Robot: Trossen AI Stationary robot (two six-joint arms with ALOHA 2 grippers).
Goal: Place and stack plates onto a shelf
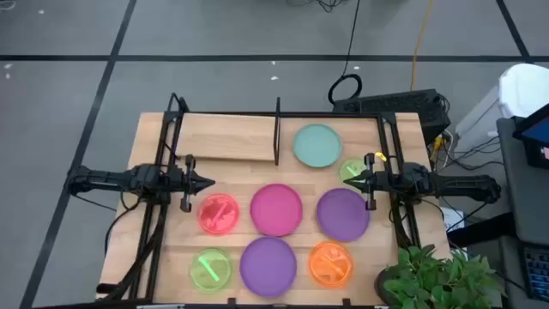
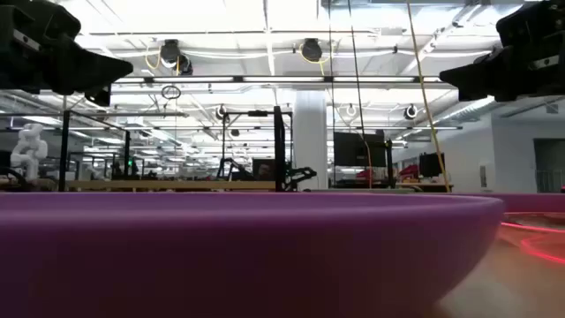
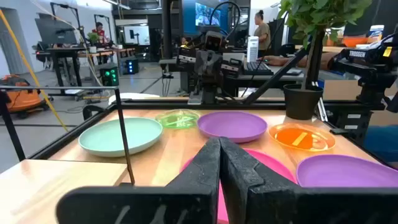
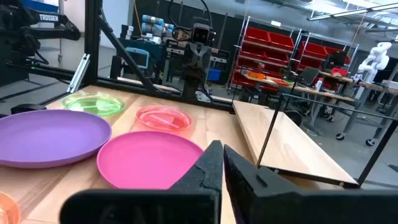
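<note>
Eight plates lie flat on the tabletop: pale teal, small green, red, magenta, purple, green, purple and orange. The shelf board, in its black frame with an upright post, lies at the far left and shows in the right wrist view. My left gripper is shut and empty, above the table beside the red plate. My right gripper is shut and empty, over the small green plate's near edge.
A potted plant stands at the table's near right corner. Black frame rails run along the left and right sides. In the low view the near purple plate fills the foreground. People show in the room beyond.
</note>
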